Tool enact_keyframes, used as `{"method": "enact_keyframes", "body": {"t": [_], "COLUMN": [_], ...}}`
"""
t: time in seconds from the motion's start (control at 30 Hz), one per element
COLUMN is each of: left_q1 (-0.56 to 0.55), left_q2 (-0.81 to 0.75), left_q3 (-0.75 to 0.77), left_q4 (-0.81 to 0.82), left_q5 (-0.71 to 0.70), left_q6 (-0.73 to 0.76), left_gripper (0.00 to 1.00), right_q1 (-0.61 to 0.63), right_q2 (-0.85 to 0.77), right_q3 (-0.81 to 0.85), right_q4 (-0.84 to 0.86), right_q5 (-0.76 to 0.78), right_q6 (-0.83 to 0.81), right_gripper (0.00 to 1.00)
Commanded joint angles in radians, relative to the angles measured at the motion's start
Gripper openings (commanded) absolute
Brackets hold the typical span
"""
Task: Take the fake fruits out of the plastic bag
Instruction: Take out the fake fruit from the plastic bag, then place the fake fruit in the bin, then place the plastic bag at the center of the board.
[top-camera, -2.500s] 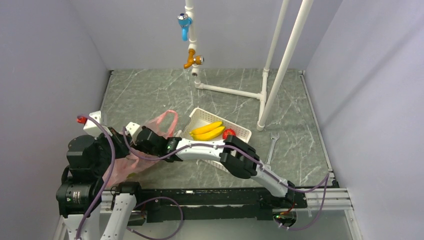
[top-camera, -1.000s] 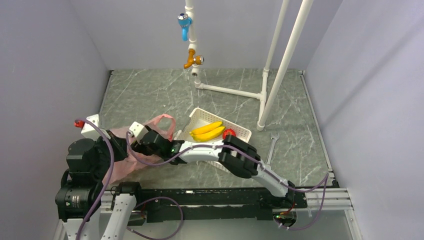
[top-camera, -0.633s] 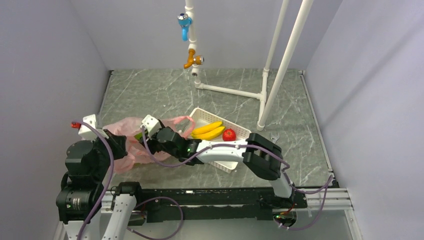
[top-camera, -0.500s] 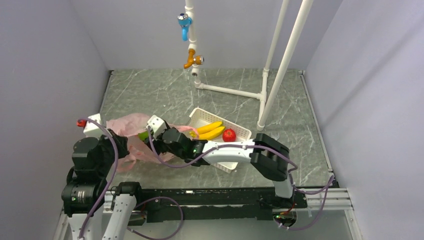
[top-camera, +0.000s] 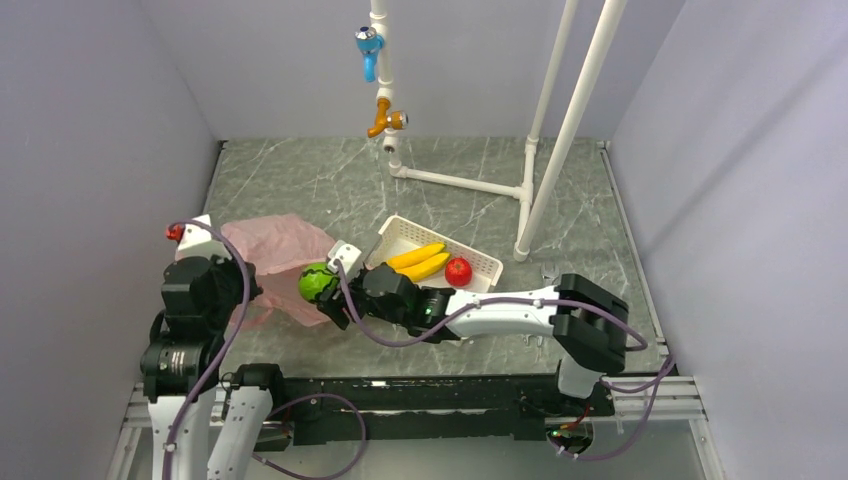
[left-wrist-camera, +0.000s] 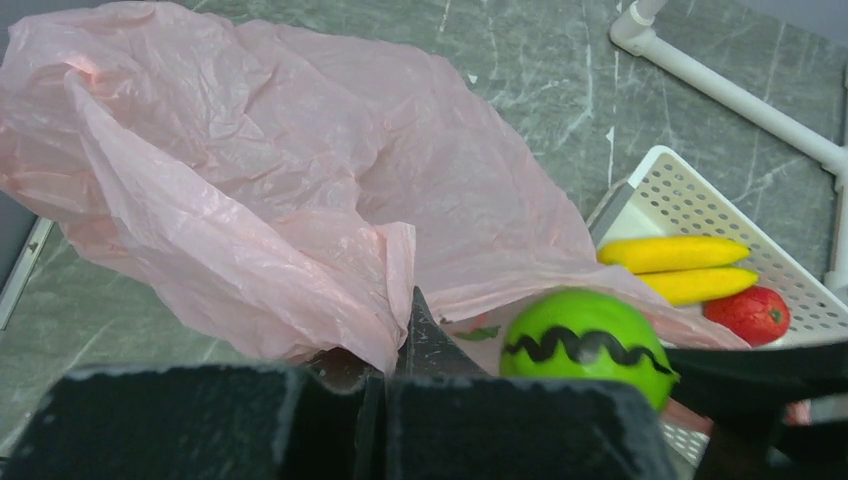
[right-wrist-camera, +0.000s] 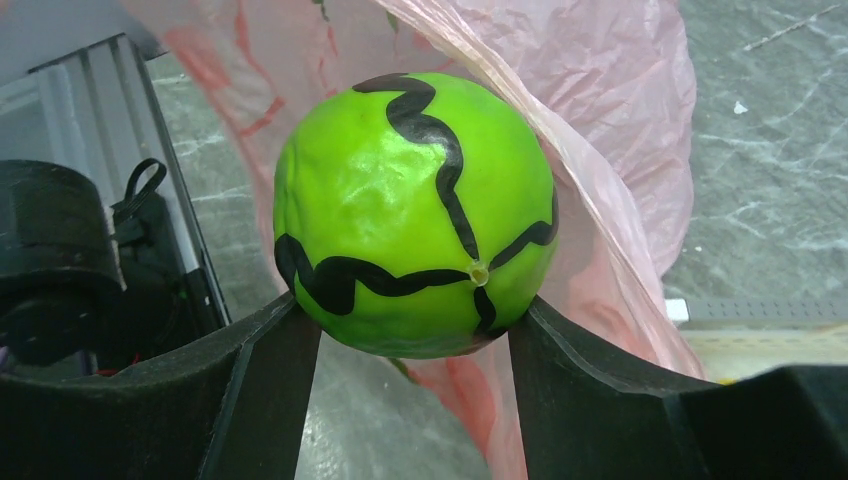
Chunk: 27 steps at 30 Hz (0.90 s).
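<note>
Fruit, green (top-camera: 316, 282) (round, with a black wavy line drawn around it): in the top view, clamped between the fingers of the right gripper (top-camera: 323, 296). The pink plastic bag (top-camera: 278, 245) lies crumpled just left of that gripper. The bananas (top-camera: 415, 262) and red fruit (top-camera: 458, 270) sit in the white basket (top-camera: 400, 231) to its right.

Left wrist view: the left gripper (left-wrist-camera: 398, 335) is pressed together on a fold of the bag, with the green fruit just to its right.

Right wrist view: the gripper's fingers touch the fruit on both sides, and bag film lies behind it.

Pale lilac walls (top-camera: 90, 120) enclose a green marbled bench (top-camera: 300, 180); white pipes (top-camera: 575, 110) carrying a blue tap (top-camera: 369, 45) and an orange tap (top-camera: 385, 120) rise at upper centre.
</note>
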Motion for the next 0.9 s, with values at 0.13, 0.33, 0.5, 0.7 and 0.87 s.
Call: {"method": "enact_keyframes", "body": {"t": [0.13, 0.33, 0.5, 0.7, 0.87], "left_q1": [-0.003, -0.002, -0.003, -0.003, 0.028], "left_q2": [0.102, 0.147, 0.179, 0.273, 0.454], "left_q3": [-0.062, -0.074, -0.073, -0.040, 0.033], "left_q4": [0.156, 0.196, 0.235, 0.281, 0.258], "left_q5": [-0.138, -0.234, -0.218, -0.262, -0.226], "left_q6": [0.024, 0.065, 0.066, 0.069, 0.048], "left_gripper": [0.00, 0.00, 0.00, 0.00, 0.00], "right_q1": [-0.002, -0.032, -0.071, -0.106, -0.246], "right_q2": [-0.228, -0.424, -0.555, -0.586, -0.651], "right_q3": [-0.075, -0.207, -0.266, -0.278, -0.357], "right_q4": [-0.092, -0.248, -0.315, -0.448, -0.528], "right_q5": [0.069, 0.193, 0.124, 0.270, 0.230], "right_q6": [0.040, 0.056, 0.095, 0.137, 0.204], "right_gripper": [0.46, 0.46, 0.46, 0.47, 0.47]}}
